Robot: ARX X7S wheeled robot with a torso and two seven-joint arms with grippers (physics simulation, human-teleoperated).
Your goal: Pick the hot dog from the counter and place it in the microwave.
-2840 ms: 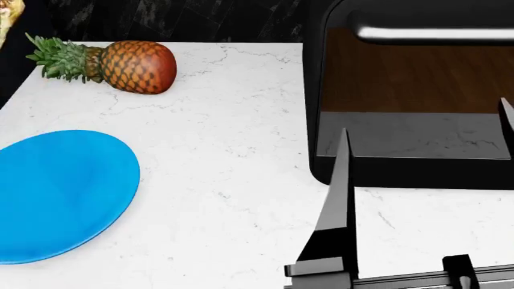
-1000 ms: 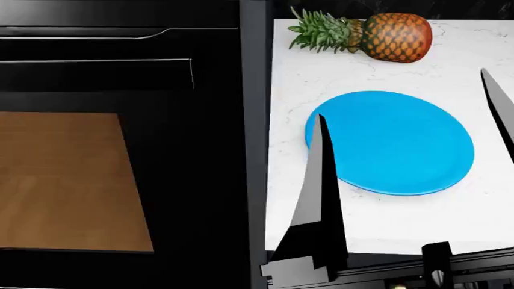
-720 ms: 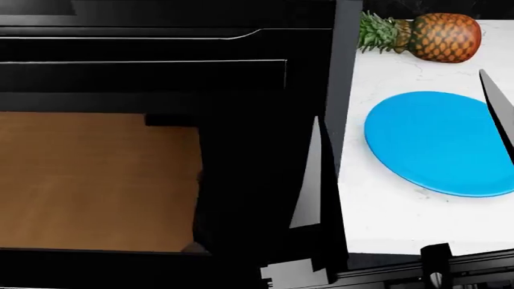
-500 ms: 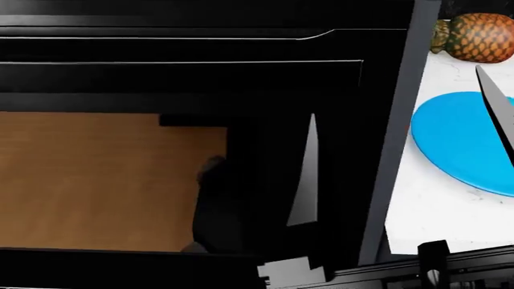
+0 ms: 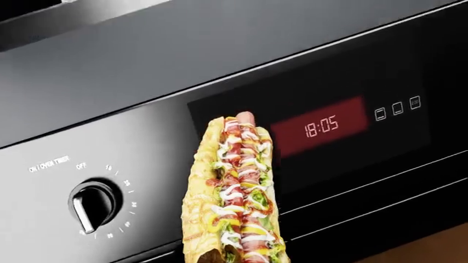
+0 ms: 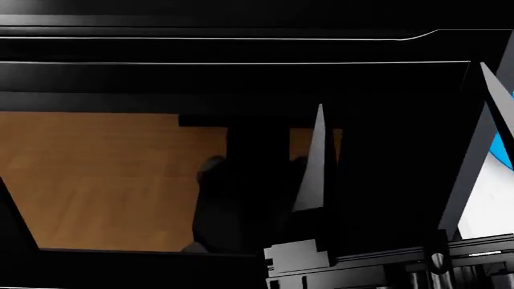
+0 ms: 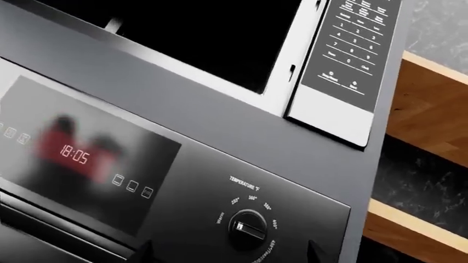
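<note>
One hot dog (image 5: 234,192), and it's sitting right up close in the left wrist view, standing on end out of the bottom edge with nothing under it. So I'm reading the left hand as clamped on its lower end, though the fingers themselves are out of shot. Handling-wise I'd guess light and soft: squishy bun, loose toppings, sausage that could slide out if it tips. I'd want the grip across the bun's sides near the middle, gentle squeeze, and keep it level.

Next out, the right hand (image 6: 401,84) is spread wide with nothing in it, both fingers (image 6: 313,174) pointing at the black oven (image 6: 241,78).

Behind the hot dog is the oven's panel, with a dial (image 5: 91,204) and a red clock (image 5: 320,126). A sliver of tabletop (image 6: 499,208) peeks in at the head view's right edge. Farthest off, above the oven, is a built-in unit with a keypad (image 7: 354,41). I can't spot the black microwave with the knobs anywhere.
</note>
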